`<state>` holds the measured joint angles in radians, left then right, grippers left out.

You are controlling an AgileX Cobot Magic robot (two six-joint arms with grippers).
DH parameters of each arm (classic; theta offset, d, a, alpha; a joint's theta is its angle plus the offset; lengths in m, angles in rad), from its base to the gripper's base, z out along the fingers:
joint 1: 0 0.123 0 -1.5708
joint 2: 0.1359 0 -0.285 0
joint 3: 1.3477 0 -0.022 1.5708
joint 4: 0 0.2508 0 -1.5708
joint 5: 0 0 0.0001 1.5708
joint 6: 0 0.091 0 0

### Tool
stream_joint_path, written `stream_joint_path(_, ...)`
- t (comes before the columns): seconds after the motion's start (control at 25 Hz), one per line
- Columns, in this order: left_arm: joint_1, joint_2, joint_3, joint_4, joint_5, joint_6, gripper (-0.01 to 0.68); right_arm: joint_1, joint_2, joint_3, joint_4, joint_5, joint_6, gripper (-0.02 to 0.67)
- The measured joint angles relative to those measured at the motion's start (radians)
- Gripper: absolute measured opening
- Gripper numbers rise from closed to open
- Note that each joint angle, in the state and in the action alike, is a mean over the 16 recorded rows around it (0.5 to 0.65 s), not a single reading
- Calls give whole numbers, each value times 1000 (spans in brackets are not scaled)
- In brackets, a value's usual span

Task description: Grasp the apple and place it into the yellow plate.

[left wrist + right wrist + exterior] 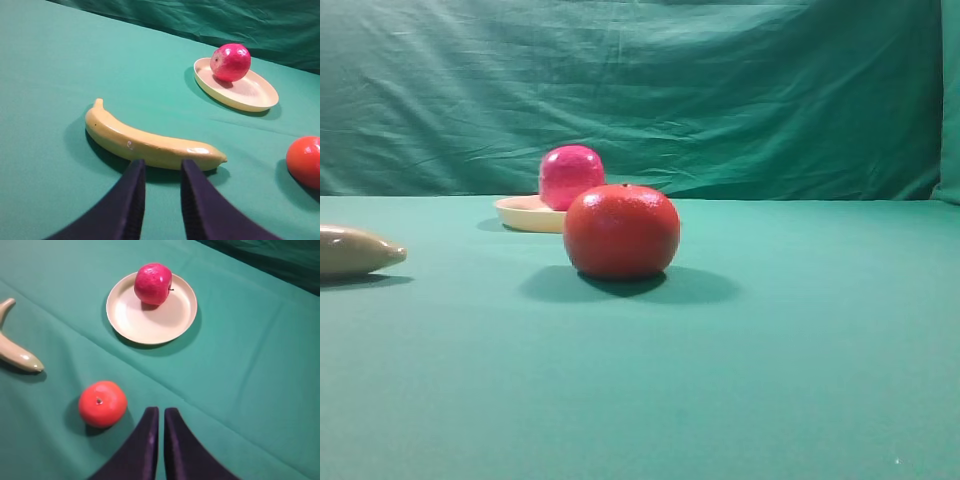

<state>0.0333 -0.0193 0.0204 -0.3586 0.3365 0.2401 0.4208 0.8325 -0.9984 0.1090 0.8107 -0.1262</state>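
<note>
The magenta-pink apple [153,283] sits inside the pale yellow plate [145,322], near its far rim. The high view shows the apple [571,175] and the plate [520,213] behind a red fruit. In the left wrist view the apple [230,62] rests on the plate [252,92] at the upper right. My right gripper [160,411] is shut and empty, hovering well short of the plate. My left gripper [161,164] stands a little open with nothing between its fingers, just in front of a banana. Neither gripper shows in the high view.
An orange-red round fruit [102,403] lies on the green cloth just left of my right gripper, between it and the plate. A yellow banana [150,142] lies across the cloth before my left gripper. A green curtain [640,90] closes the back.
</note>
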Motion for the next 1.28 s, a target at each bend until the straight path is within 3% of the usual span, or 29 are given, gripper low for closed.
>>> stream_joint_path(0.36,0,0,0,0,0,0,157,0,-396,210,-4,71,0,0)
stream_joint_path(0.72,0,0,0,0,0,0,157,-1,-584,286,-25,158,0,0)
stream_joint_path(0.96,0,0,0,0,0,0,157,-35,-628,404,-36,32,0,0)
stream_joint_path(1.28,0,0,0,0,0,0,157,-161,-716,647,-33,-232,0,0)
